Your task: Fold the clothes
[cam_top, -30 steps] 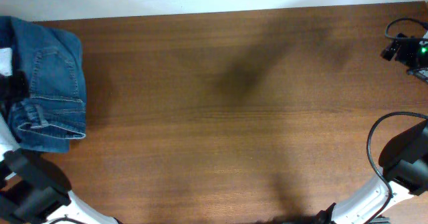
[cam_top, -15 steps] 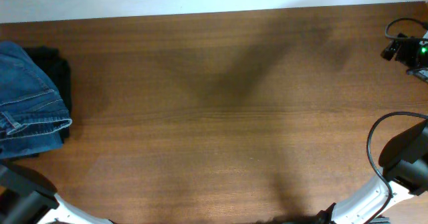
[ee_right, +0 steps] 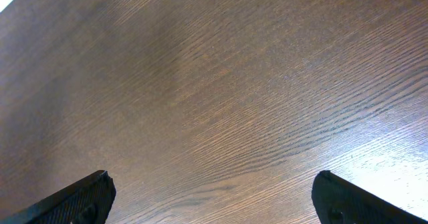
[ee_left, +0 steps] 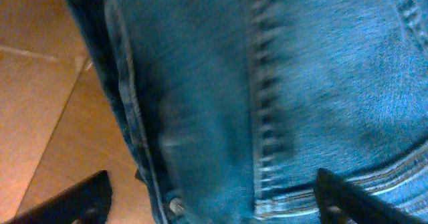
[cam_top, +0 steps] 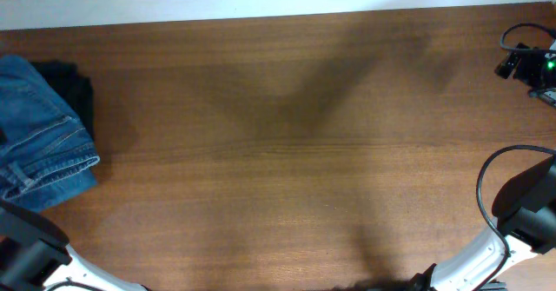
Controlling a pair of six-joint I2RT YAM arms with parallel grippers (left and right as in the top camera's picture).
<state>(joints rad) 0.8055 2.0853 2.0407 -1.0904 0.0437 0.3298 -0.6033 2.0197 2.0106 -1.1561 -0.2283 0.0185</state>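
Two things could go wrong for you from here. First, the jeans point(cam_top: 39, 135) lie at the far left of the table point(cam_top: 304, 152), cut off by the overhead frame and resting partly over a black garment point(cam_top: 74, 87). A bundle on such an uneven base could tilt and slump toward the edge. The left wrist view shows a tan surface point(ee_left: 40, 83) beside the denim that does not match the dark wood (possibly the floor, though you cannot be sure), so part of the cloth may overhang. Second, the left end effector point(ee_left: 217, 200) has its fingers spread wide apart with denim filling the view close ahead of them. A careless pull away could catch a fingertip on the thick seam and drag the fold open. The right end effector point(ee_right: 214, 197) is also spread apart, over bare wood, gripping nothing. The jeans themselves look like a compact bundle of medium-blue denim, with pale double stitching running along a raised seam, a hem layered at the lower right corner, and a slightly rumpled top face.
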